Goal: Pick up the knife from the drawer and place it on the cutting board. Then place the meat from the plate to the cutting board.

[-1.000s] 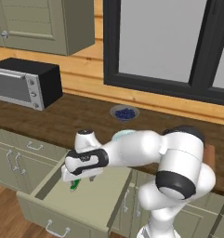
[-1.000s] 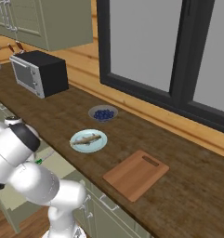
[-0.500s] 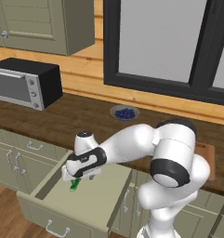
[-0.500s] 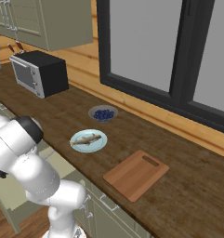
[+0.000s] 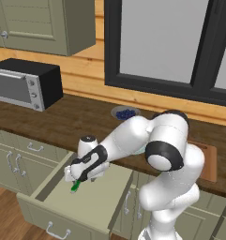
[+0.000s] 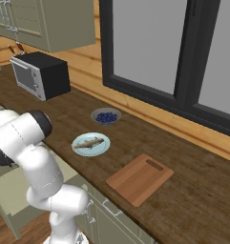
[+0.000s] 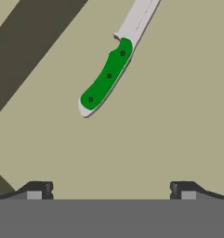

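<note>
I am hovering the wide-open pincer [image 7: 108,189] over the knife [image 7: 108,74] lying ungrasped in the open drawer [image 5: 93,199]; board [image 6: 140,178] bare, meat [image 6: 89,142] sitting on plate [image 6: 78,147], both placements left.

A dark wooden counter [image 6: 193,200] is backed by a wall of light wood planks [image 5: 81,77]. A large dark-framed window [image 6: 183,57] is set above it. Sage-green upper cabinets [image 5: 44,23] and a black microwave [image 5: 25,84] are seen at the left.
</note>
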Tool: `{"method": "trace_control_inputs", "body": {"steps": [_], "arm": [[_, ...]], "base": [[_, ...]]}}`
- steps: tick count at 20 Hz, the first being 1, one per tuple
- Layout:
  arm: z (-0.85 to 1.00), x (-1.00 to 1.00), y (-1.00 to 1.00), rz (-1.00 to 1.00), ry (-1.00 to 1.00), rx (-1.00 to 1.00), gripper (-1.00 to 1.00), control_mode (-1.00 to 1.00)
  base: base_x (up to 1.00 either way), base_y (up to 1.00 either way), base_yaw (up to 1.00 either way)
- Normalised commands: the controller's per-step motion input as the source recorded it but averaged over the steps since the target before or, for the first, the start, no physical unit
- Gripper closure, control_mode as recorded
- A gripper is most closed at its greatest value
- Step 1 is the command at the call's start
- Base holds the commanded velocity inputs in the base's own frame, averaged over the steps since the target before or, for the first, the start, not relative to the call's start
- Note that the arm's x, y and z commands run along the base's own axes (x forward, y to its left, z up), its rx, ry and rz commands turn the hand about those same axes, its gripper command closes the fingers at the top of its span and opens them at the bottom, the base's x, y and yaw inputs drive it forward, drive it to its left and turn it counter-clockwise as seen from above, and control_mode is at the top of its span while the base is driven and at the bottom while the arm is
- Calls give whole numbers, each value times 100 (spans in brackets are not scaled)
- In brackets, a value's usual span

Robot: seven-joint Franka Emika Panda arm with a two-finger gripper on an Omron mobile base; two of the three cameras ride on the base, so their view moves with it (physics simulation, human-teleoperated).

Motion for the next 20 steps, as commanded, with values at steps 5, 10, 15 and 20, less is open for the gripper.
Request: {"method": "trace_control_inputs", "body": {"steps": [5, 10, 15, 20], "arm": [[-4, 43, 1, -10, 1, 0, -100, -100], [-21, 34, 10, -11, 0, -4, -100, -100], [-29, 23, 23, -12, 0, -6, -100, -100], [-15, 24, 31, -15, 0, -5, -100, -100]], "base": [[0, 0, 0], [0, 0, 0], [0, 0, 0], [0, 0, 0]]}}
